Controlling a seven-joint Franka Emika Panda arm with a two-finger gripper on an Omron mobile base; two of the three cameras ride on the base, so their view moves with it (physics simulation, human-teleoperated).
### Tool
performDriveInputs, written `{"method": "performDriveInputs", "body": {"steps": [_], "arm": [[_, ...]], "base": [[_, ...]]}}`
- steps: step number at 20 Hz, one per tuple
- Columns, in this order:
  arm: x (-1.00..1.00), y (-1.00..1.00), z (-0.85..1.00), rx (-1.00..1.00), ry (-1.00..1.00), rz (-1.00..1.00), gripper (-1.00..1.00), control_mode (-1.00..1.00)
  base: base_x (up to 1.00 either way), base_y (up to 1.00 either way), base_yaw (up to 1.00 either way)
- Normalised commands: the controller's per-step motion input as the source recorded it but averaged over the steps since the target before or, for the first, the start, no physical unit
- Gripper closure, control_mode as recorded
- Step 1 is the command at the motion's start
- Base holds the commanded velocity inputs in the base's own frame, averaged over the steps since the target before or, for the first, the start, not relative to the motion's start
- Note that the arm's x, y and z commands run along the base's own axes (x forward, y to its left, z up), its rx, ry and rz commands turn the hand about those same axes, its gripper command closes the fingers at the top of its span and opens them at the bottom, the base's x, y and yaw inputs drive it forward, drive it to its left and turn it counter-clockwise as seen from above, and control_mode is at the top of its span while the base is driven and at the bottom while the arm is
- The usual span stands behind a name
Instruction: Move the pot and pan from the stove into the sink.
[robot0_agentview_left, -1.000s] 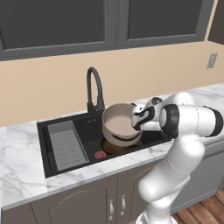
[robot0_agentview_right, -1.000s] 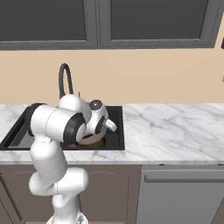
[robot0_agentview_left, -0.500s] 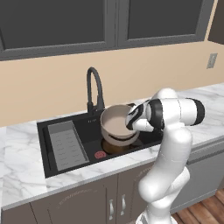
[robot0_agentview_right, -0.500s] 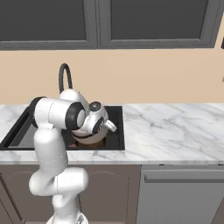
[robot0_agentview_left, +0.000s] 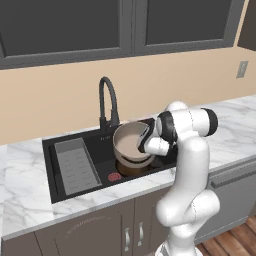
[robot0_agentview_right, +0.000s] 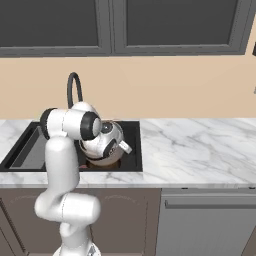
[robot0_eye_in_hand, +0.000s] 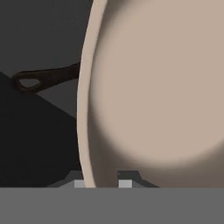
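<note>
The beige pot (robot0_agentview_left: 129, 142) hangs over the right half of the black sink (robot0_agentview_left: 55, 148), and my gripper (robot0_agentview_left: 145, 143) is shut on its right rim. In the hand view the pot's wall (robot0_eye_in_hand: 162, 87) looms close, with its rim between my fingertips (robot0_eye_in_hand: 125, 183). Under the pot the dark brown pan (robot0_agentview_left: 131, 168) lies on the sink floor, its long handle (robot0_eye_in_hand: 43, 78) pointing away. From the right base view my hand covers most of the pot (robot0_agentview_right: 113, 132). The stove is out of view.
A grey ribbed tray (robot0_agentview_left: 75, 165) fills the sink's left half and a black arched faucet (robot0_agentview_left: 107, 102) stands behind it. A small red disc (robot0_agentview_left: 114, 176) lies on the sink floor. Marble counter (robot0_agentview_right: 200, 145) runs to the right above a dishwasher front (robot0_agentview_right: 210, 220).
The arm has folded in closer to the base and the pot has shifted slightly to the left over the sink, still held by its rim.
</note>
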Motion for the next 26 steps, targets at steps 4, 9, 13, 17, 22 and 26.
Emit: {"method": "performDriveInputs", "body": {"steps": [4, 9, 13, 17, 22, 26], "arm": [[0.01, 0.00, -0.02, 0.00, -0.01, 0.00, 1.00, -1.00], [0.00, 0.00, 0.00, 0.07, 0.00, 0.02, 1.00, -1.00], [0.01, 0.18, 0.00, 0.04, 0.00, 0.00, 1.00, -1.00], [0.07, 0.47, -0.03, 0.00, 0.00, -0.03, 1.00, -1.00], [0.03, 0.47, -0.03, 0.00, 0.00, -0.04, 1.00, -1.00], [0.00, 0.00, 0.00, 0.00, 0.00, 0.00, 1.00, -1.00]], "base": [[0.00, 0.00, 0.00], [0.00, 0.00, 0.00], [0.00, 0.00, 0.00], [0.00, 0.00, 0.00], [0.00, 0.00, 0.00], [0.00, 0.00, 0.00]]}}
